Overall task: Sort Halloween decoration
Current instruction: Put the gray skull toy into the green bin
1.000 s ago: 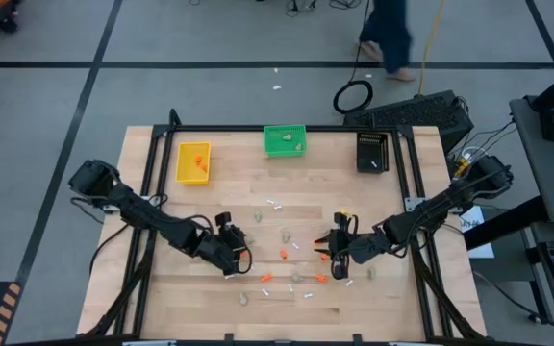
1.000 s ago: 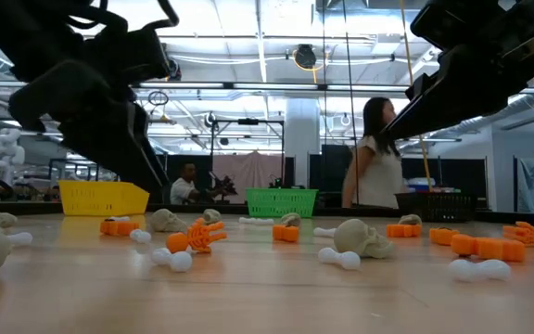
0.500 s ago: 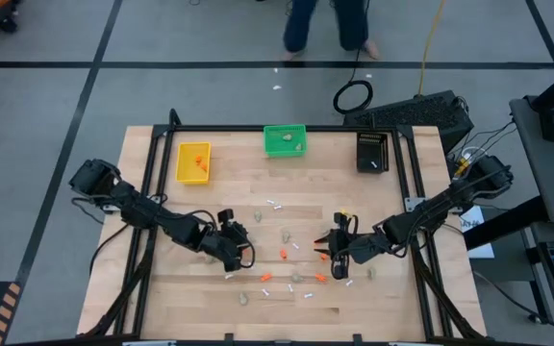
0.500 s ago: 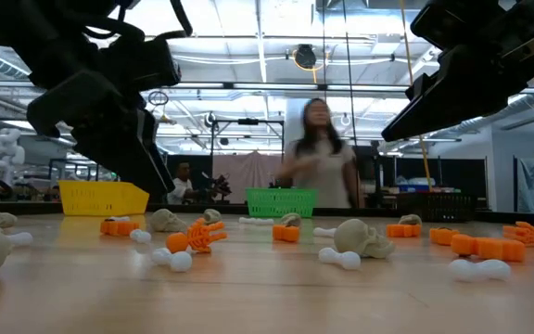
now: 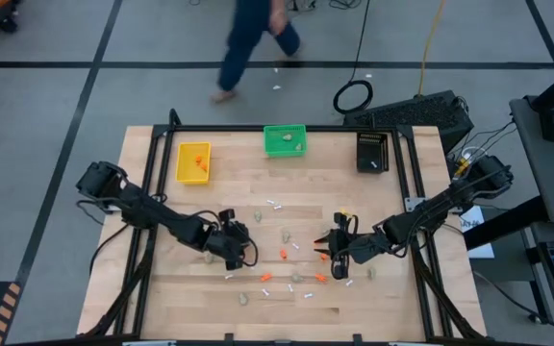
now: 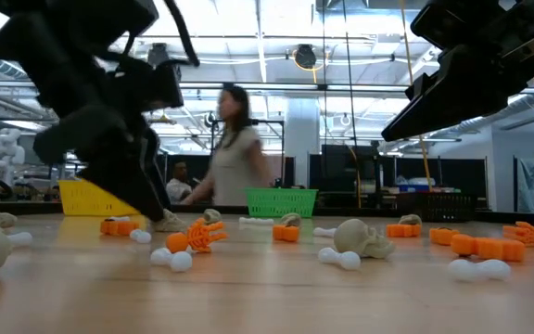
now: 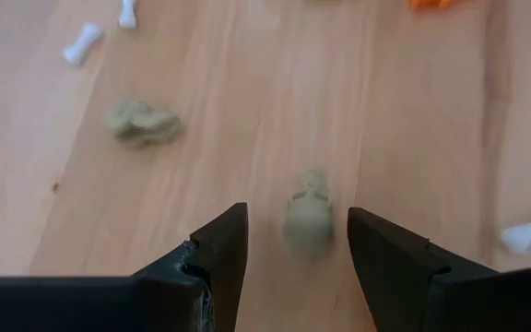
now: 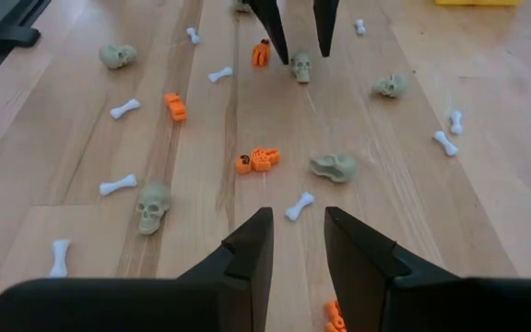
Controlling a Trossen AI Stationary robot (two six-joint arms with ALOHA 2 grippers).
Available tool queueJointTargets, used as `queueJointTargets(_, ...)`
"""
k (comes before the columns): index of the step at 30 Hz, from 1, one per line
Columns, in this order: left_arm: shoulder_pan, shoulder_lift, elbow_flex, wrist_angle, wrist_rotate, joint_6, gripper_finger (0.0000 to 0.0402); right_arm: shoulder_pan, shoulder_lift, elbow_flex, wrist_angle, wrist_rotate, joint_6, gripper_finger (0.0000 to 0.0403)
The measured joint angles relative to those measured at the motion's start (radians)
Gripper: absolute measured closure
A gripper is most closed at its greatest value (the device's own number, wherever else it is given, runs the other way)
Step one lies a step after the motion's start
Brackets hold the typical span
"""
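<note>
Halloween decoration pieces lie scattered on the wooden table: beige skulls, orange bits and white bones. My left gripper hangs open low over the table's middle left, slanting down. Its fingers stand on either side of one beige skull that lies on the wood, and they do not touch it. The right wrist view shows that skull just past the left fingertips. My right gripper waits open over the table's middle right, with nothing between its fingers.
A yellow bin, a green bin and a black bin stand along the far edge. More pieces lie between the two grippers and toward the near edge. A person walks past beyond the table's far side.
My left gripper has sunk toward the table and shifted a little toward the right edge, coming down around the beige skull. Its fingers keep the same gap. The person behind the table has walked across toward the left.
</note>
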Motion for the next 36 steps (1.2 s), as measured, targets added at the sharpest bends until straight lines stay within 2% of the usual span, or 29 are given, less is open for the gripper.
queueJointTargets(14,0.001,0.027,0.0,0.058,0.026,-0.001,0.0217,0.0,0.0,0.0,0.0,0.001,-0.011,0.0314)
queueJointTargets(18,0.018,0.032,0.0,0.056,0.045,-0.008,0.0241,0.0,0.0,0.0,0.0,0.002,-0.011,0.0314)
queueJointTargets(28,0.039,0.032,0.0,0.054,0.092,-0.007,0.0339,0.0,0.0,0.0,0.0,0.003,-0.011,0.0314)
queueJointTargets(36,0.039,0.032,0.0,0.053,0.095,-0.005,0.0337,0.0,0.0,0.0,0.0,0.003,-0.011,0.0314)
